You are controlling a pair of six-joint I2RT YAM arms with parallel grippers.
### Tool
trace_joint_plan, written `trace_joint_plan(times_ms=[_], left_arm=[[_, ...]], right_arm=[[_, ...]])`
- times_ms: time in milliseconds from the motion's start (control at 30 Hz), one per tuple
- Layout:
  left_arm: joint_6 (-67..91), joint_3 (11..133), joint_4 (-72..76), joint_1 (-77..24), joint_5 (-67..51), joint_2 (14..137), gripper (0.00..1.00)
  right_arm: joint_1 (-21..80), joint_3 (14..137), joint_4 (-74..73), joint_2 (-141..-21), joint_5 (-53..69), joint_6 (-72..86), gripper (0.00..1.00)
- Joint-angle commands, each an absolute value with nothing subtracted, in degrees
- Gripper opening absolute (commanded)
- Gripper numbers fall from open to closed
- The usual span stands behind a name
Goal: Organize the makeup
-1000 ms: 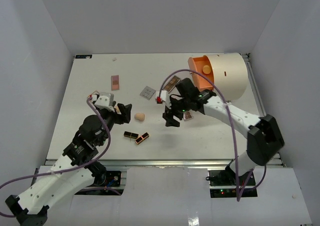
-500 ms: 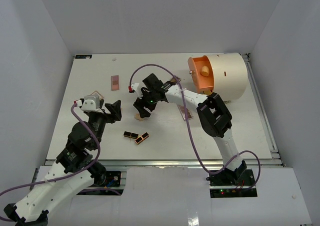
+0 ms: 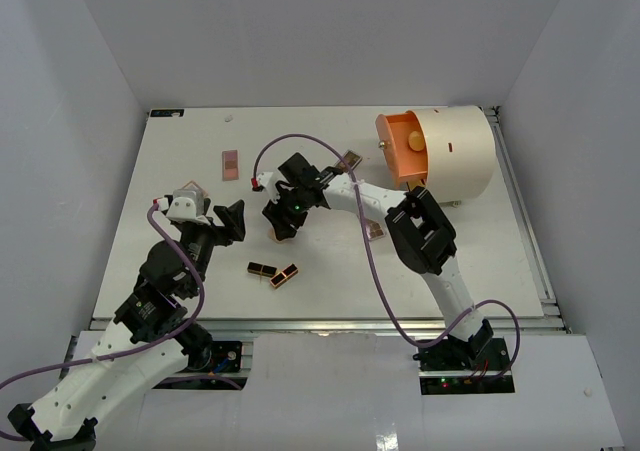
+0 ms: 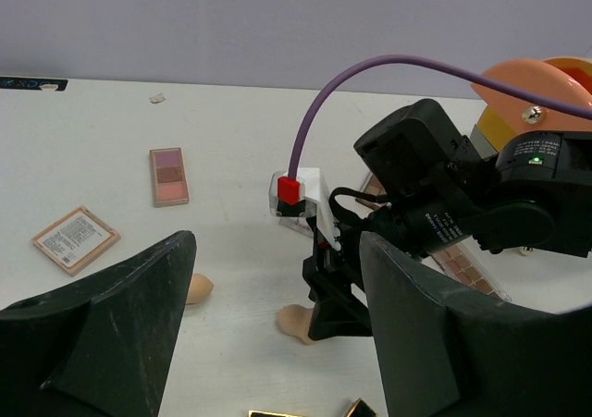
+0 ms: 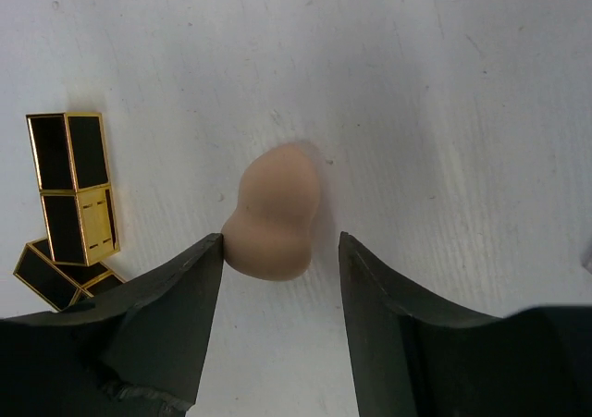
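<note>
A peach egg-shaped sponge (image 5: pixel 273 218) lies on the white table between the fingers of my right gripper (image 5: pixel 280 251). The gripper is open; its left finger touches the sponge and the right finger stands apart. The top view shows this gripper (image 3: pixel 280 223) low at the table's middle. The sponge also shows in the left wrist view (image 4: pixel 298 322). My left gripper (image 3: pixel 232 221) is open and empty just left of it. A second sponge (image 4: pixel 197 288) lies by its left finger. Two black-and-gold lipstick tubes (image 3: pixel 273 272) lie nearer, also seen in the right wrist view (image 5: pixel 74 190).
A pink palette (image 3: pixel 230 164) lies at the far left, a peach compact (image 4: pixel 76 239) near the left gripper, and brown palettes (image 3: pixel 350 160) (image 3: pixel 375 232) by the right arm. The large cream cylinder (image 3: pixel 460 151) with orange front stands at the far right.
My right arm swung left from the table's centre right and came down with its open fingers around the peach sponge. My left gripper drew back slightly to the left.
</note>
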State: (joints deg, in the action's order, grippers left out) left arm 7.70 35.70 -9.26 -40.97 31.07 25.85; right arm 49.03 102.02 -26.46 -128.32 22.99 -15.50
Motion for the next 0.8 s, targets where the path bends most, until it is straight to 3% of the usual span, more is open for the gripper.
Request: trace_joint_plan(times_ms=[0,67,200,533,767], left_arm=[[7.03,36.13,-9.67,-40.61,31.28,26.19,0.82],[6.94,36.04,-9.75,-40.69,31.29,26.19,0.82],[6.94,35.93,-9.72,-40.69,31.48,26.09,0.82],[6.94,35.69,-9.41,-40.69,30.53,26.09,0.82],[6.94,35.68,-9.49,-40.69,30.06,26.98,0.82]], right_arm=[[49.48,104.50,-25.74,-129.38,26.41,-17.10,0.43],[49.40,104.41,-26.71,-128.77,27.06,-18.27,0.28],[49.31,102.35,-28.70,-123.84,29.52,-22.91,0.16],[43.18,93.95,-35.41,-95.07,36.49,-37.49,0.12],[27.64,87.47,-28.42,-78.35,35.09,-33.59,0.12]])
